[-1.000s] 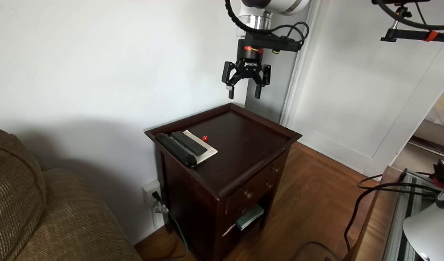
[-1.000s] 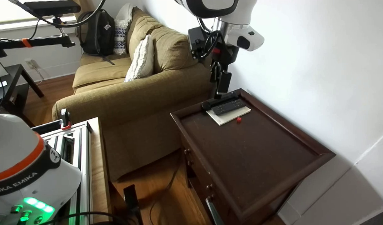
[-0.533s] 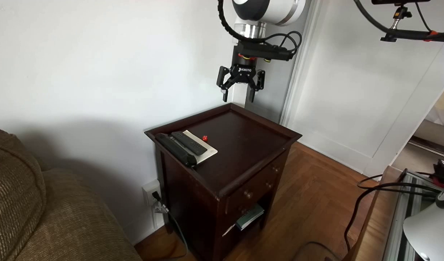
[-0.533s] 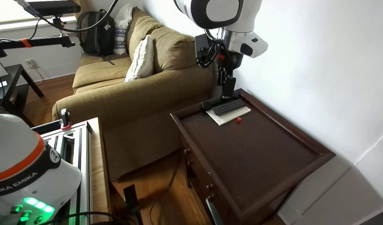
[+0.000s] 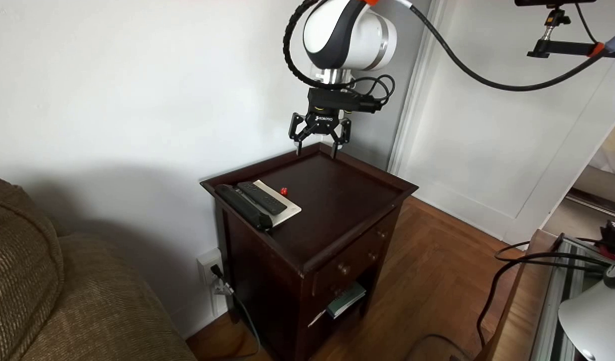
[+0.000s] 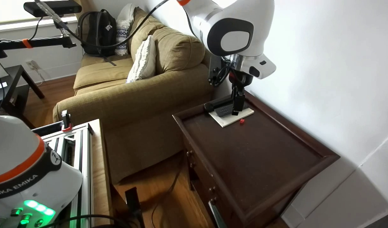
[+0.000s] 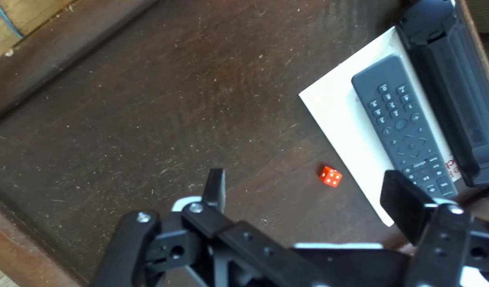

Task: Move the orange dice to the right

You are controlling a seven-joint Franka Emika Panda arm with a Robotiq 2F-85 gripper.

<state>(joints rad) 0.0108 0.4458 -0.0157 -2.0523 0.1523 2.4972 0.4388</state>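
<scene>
- Since nothing sits between the fingers (image 7: 404, 203), I call the gripper (image 5: 316, 154) unloaded: spread wide, hanging above the cabinet top (image 5: 342, 195).
- Orange dice (image 7: 331, 176) lies on that top, just beside the white paper (image 7: 338, 115) that carries the remote (image 7: 404, 123). Thin gap, not touching. Wrist view shows it between the two fingers, nearer the paper-side one.
- Handling, my guess: hard plastic, very light, stiff. Won't crush. Smooth faces and what look like rounded corners, so it can slip, spin or pop out of a bad pinch. Any brush from a finger probably sends it skating.
- Where to hold: two opposite side faces, low down, squarely. Leave the pipped top alone. Its sides look skewed to my closing line in wrist view, so I'd want a small wrist twist first, else I'm pinching corners.
- Centre on it before going down. As lined up, I think the paper-side finger could land on paper or remote; narrowing the span first should help.
- Force: light squeeze, slow close.
- I read "right" as away from the paper. I'd let go with the dice touching the cabinet top; from any height I expect it to bounce and roll.
</scene>
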